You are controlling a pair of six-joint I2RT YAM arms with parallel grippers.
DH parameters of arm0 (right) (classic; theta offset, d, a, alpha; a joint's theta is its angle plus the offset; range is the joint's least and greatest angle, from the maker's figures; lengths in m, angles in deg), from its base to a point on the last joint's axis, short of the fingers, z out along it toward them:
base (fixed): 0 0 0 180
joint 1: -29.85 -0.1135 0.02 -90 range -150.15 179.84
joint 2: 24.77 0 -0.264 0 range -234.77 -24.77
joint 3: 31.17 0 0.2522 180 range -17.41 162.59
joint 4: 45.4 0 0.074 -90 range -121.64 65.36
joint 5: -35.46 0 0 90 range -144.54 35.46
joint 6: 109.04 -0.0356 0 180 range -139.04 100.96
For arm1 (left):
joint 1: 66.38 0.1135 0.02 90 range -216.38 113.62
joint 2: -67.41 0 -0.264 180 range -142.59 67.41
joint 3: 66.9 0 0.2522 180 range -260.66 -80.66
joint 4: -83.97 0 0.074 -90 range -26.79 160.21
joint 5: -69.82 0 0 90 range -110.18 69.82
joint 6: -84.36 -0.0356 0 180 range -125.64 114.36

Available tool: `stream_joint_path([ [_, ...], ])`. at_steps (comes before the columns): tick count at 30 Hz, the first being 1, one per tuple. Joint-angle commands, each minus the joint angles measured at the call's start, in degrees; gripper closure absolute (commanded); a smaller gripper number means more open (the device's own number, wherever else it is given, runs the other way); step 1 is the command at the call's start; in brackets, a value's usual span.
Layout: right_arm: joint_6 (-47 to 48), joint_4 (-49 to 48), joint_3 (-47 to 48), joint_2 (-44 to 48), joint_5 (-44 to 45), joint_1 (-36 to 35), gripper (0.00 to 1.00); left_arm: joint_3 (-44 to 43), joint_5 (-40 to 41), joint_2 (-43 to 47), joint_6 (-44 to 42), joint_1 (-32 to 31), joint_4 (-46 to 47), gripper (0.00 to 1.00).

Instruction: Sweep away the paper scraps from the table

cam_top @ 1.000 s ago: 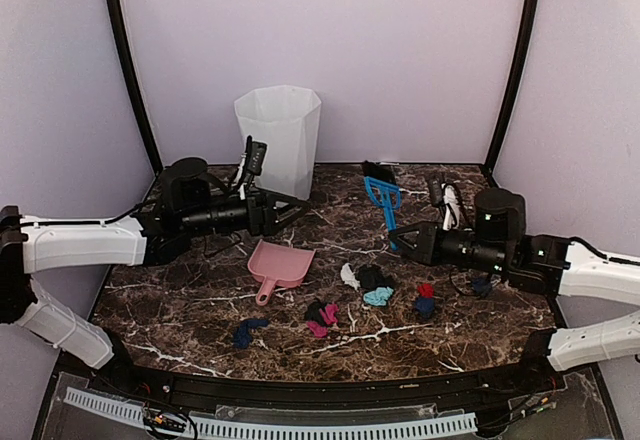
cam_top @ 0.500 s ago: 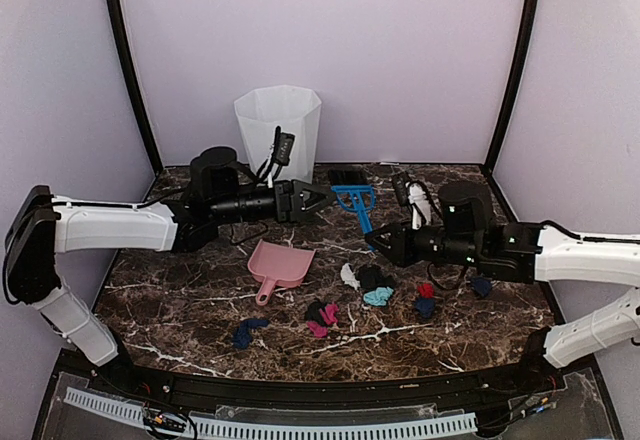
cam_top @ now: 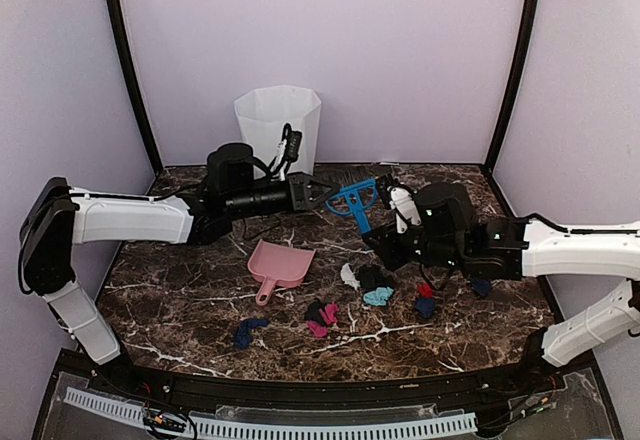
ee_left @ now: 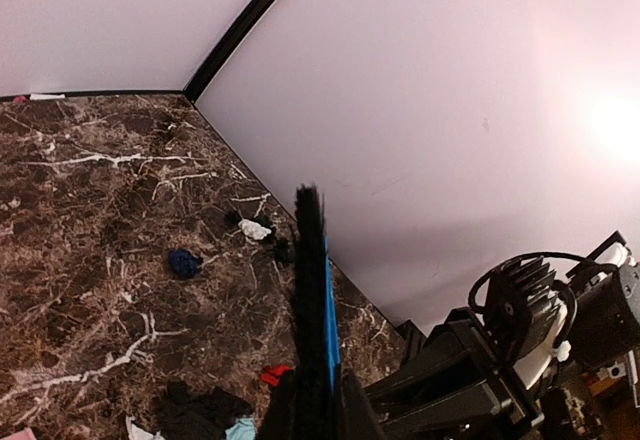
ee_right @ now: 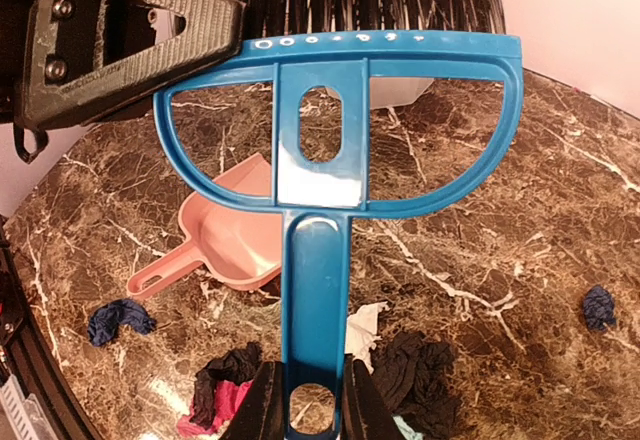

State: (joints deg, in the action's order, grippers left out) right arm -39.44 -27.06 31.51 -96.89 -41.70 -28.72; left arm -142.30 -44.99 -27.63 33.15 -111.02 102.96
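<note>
**Brush held between both arms, scraps on the table**

The right gripper (cam_top: 378, 246) is clamped on the handle of the blue brush (cam_top: 352, 198). In the right wrist view its fingers press either side of the handle's end. The brush is held up off the table (cam_top: 170, 305), with its head toward the back and its black bristles pointing at the rear wall.

The left gripper (cam_top: 322, 194) reaches in from the left to the head's left corner. In the left wrist view the brush stands edge-on between its fingers, which are close on both sides. I cannot tell whether they grip it.

The scraps (cam_top: 375, 278) lie on the table nearer the front. A white wad (cam_top: 349, 276), a black one and a teal wad (cam_top: 378, 297) bunch together just below the right gripper. A red wad (cam_top: 426, 289) and a navy wad (cam_top: 424, 307) touch just to the right of them. A black and magenta pair (cam_top: 322, 314) lies further forward, and a front navy wad (cam_top: 248, 332) sits alone at the left.

The pink dustpan (cam_top: 280, 263) lies flat to the left of the bunch, apart from it, with its handle toward the front. A white bin (cam_top: 278, 135) stands at the back wall.
</note>
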Motion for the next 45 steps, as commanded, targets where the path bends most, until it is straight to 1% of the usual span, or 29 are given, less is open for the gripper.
stream_joint_path([
  [1, 2.2, -1.9, 1.8, 0.7, 3.2, -1.0, 0.85, -2.4, 3.1, -0.3, 0.4, -0.2, -0.2, 1.0],
  [2, 1.7, -2.3, 1.8, 0.9, 3.7, -1.0, 0.71, -2.4, 3.0, -0.5, 0.6, -0.2, 0.6, 1.0],
  [3, 1.2, -2.4, 1.8, 1.2, 4.5, -0.9, 0.52, -2.5, 2.4, -0.7, 1.0, -0.2, 1.0, 1.0],
  [4, 0.2, -2.5, 1.9, 1.5, 5.8, -0.8, 0.3, -2.7, 2.1, -0.8, 1.1, -0.2, 1.9, 1.0],
  [5, -1.0, -2.8, 2.0, 2.0, 6.9, -0.7, 0.17, -2.7, 1.6, -0.6, 1.2, -0.2, 2.3, 1.0],
  [6, -2.1, -3.7, 1.7, 2.5, 7.1, -0.3, 0.1, -2.8, 1.5, -0.4, 1.2, -0.3, 3.2, 1.0],
  [8, -3.6, -8.0, 0.2, 4.3, 4.5, 1.2, 0.06, -2.8, 1.3, 0.7, 1.1, -0.2, 4.8, 1.0],
  [12, -6.9, -22.1, -6.3, 9.5, -4.4, 4.4, 0.06, -2.2, 0.8, 3.6, 1.8, -0.2, 9.4, 1.0],
  [14, -8.5, -31.5, -10.2, 12.1, -8.6, 5.6, 0.08, -2.1, 0.7, 5.1, 2.5, -0.2, 11.5, 1.0],
  [16, -9.9, -40.6, -13.0, 13.0, -10.6, 6.0, 0.1, -2.2, 0.3, 6.1, 4.1, -0.2, 13.5, 1.0],
  [19, -11.2, -50.1, -13.7, 12.0, -12.5, 6.0, 0.13, -2.2, -0.4, 7.2, 6.9, -0.3, 17.3, 1.0],
  [21, -12.3, -55.6, -13.9, 10.5, -14.2, 6.0, 0.14, -2.2, -0.9, 7.4, 9.5, -0.2, 22.5, 1.0],
  [26, -15.0, -65.5, -12.0, 5.8, -16.9, 6.0, 0.22, -2.7, -1.8, 6.1, 15.9, -0.2, 30.7, 1.0],
  [30, -16.0, -69.7, -10.1, 2.5, -18.4, 6.0, 0.33, -2.9, -1.5, 4.8, 19.1, -0.2, 34.5, 1.0],
  [34, -16.4, -71.7, -8.7, 0.0, -18.4, 6.0, 0.41, -0.7, 0.7, 4.5, 22.3, -0.3, 39.3, 1.0],
  [40, -17.0, -70.4, -5.5, -2.8, -17.5, 5.7, 0.53, 0.6, 1.6, 3.3, 24.1, -0.3, 41.5, 1.0],
  [43, -17.0, -69.7, -4.0, -4.1, -16.8, 5.4, 0.56, 0.7, 1.4, 2.2, 24.9, -0.2, 42.7, 1.0],
  [45, -16.7, -69.1, -3.1, -4.3, -16.0, 5.2, 0.61, 0.6, 1.3, 1.9, 25.0, -0.2, 42.9, 1.0],
])
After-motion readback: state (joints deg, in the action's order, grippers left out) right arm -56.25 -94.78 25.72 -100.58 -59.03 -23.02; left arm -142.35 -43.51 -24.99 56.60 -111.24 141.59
